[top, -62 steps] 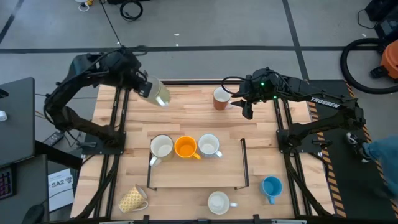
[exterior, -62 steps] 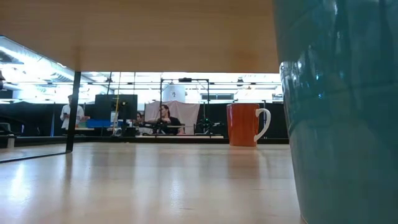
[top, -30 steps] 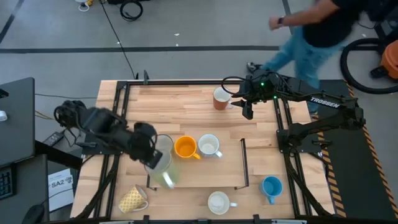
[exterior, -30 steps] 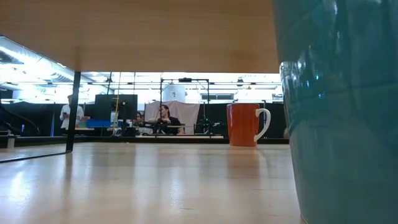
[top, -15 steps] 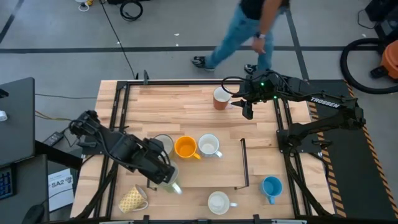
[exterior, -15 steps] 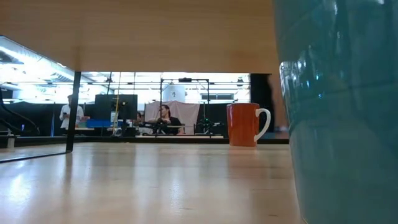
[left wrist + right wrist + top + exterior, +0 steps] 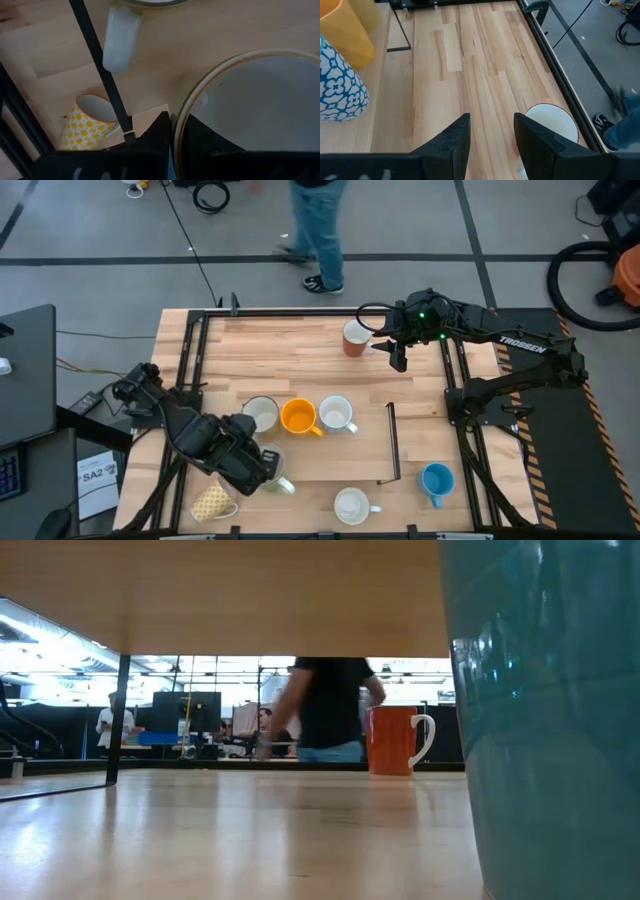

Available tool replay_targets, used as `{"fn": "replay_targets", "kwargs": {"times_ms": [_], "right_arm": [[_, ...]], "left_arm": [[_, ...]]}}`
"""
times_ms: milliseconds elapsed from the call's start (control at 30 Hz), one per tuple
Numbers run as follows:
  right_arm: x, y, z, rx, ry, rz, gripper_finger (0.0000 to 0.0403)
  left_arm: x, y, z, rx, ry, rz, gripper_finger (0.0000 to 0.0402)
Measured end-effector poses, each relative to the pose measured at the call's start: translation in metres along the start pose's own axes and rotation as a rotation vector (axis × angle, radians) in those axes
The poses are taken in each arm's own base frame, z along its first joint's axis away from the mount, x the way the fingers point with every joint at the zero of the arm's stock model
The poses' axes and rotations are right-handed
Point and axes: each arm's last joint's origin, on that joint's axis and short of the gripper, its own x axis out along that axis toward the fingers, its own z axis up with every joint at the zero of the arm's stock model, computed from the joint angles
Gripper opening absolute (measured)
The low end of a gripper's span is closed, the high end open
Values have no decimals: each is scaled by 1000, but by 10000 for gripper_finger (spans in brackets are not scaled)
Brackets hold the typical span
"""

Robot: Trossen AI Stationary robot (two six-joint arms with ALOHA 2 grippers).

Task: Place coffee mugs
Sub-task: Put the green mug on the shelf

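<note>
Above the table, left arm's fingers pinch a pale mug.

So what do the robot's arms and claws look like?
Both are dark, nearly black, jointed arms. The right arm has white TROSSEN lettering along it, a small green light near its wrist and a black cable looping beside it. Its right claw has two flat dark fingers. The left arm is bulky and black, ending in the left claw.
</note>
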Motion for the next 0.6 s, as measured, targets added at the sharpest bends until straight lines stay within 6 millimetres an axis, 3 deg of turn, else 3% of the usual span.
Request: {"fn": "replay_targets", "kwargs": {"times_ms": [600], "right_arm": [[0, 0, 0, 0, 0, 0, 156]], "left_arm": [[14, -6, -6, -15, -69, 13, 33]]}}
